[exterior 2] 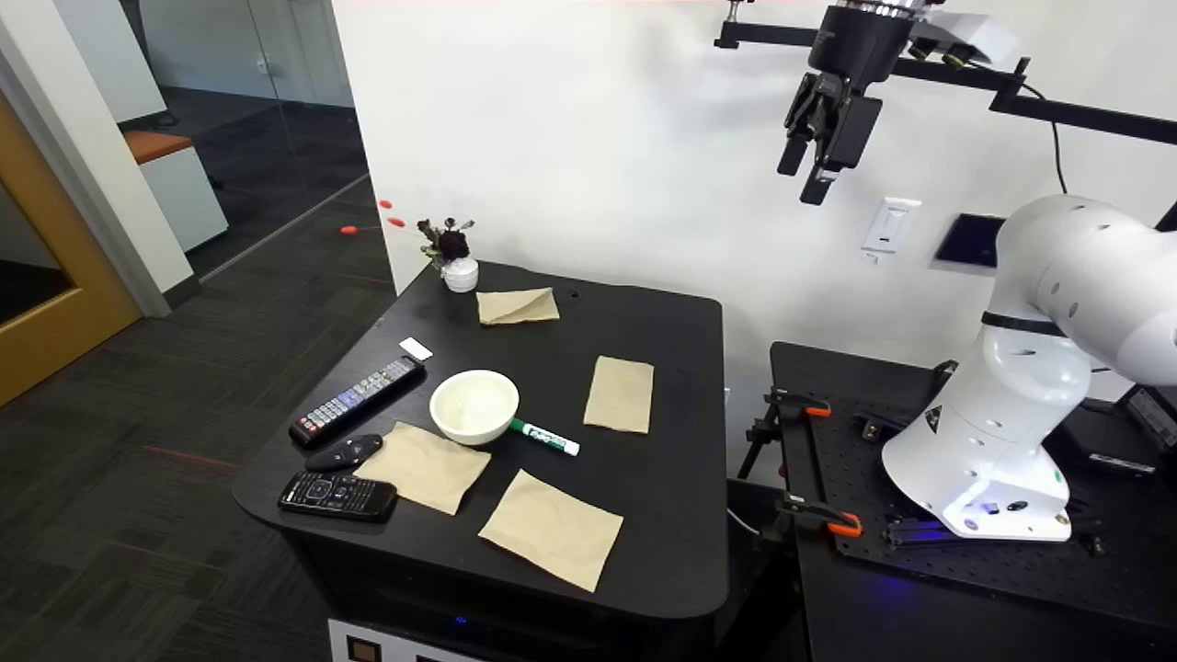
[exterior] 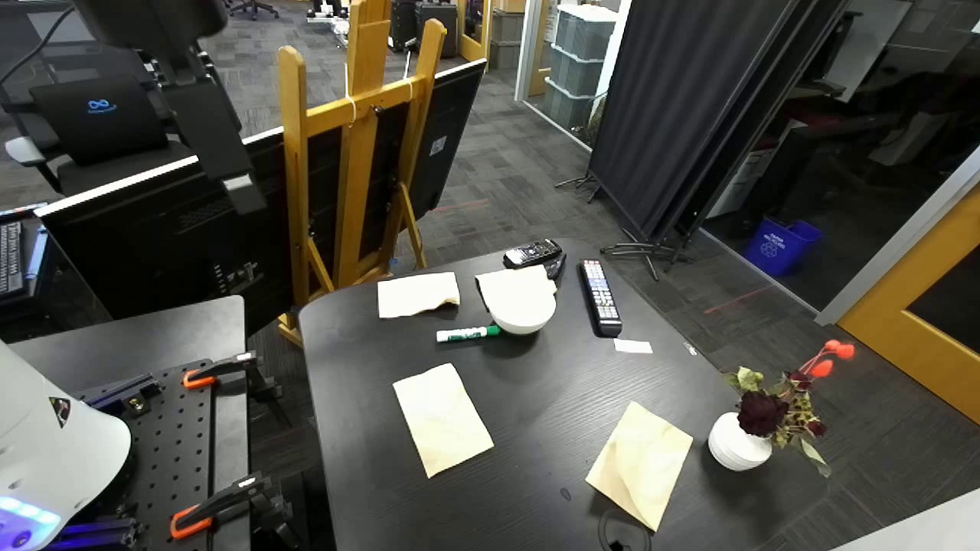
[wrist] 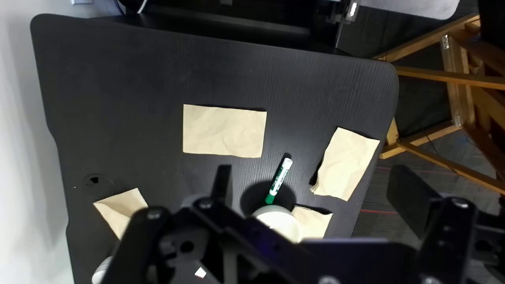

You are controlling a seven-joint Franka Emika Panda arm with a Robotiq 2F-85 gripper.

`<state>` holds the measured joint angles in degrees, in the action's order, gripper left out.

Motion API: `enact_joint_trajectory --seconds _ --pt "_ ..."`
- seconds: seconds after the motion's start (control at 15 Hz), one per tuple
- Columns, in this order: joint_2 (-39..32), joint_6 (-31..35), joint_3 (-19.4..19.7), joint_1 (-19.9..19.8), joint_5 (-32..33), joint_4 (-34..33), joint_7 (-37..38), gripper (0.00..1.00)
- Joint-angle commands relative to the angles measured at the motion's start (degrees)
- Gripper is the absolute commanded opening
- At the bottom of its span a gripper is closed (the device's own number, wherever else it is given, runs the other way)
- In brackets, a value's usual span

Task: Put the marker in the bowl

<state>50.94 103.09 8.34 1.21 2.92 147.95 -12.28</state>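
Note:
The marker is white with a green label and green cap; it lies on the dark table in both exterior views and in the wrist view. Its green cap end is right beside the bowl; I cannot tell if they touch. The round white bowl stands upright in both exterior views. In the wrist view the bowl is partly hidden by my gripper. My gripper is high above the table, toward the robot's side. In the wrist view its fingers are wide apart with nothing between them.
Several tan paper sheets lie around the bowl. A long black remote, a shorter remote and a small dark controller lie beyond it. A white vase with flowers stands near the table's edge. A wooden easel stands behind.

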Motion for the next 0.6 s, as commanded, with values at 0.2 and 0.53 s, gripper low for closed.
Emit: enact_joint_trajectory --seconds 0.2,0.53 --pt "-1.27 2.22 -1.99 0.03 -0.48 2.33 0.94 1.00" --pt "-3.27 9.50 -5.38 0.73 -0.56 8.06 3.28 1.00"
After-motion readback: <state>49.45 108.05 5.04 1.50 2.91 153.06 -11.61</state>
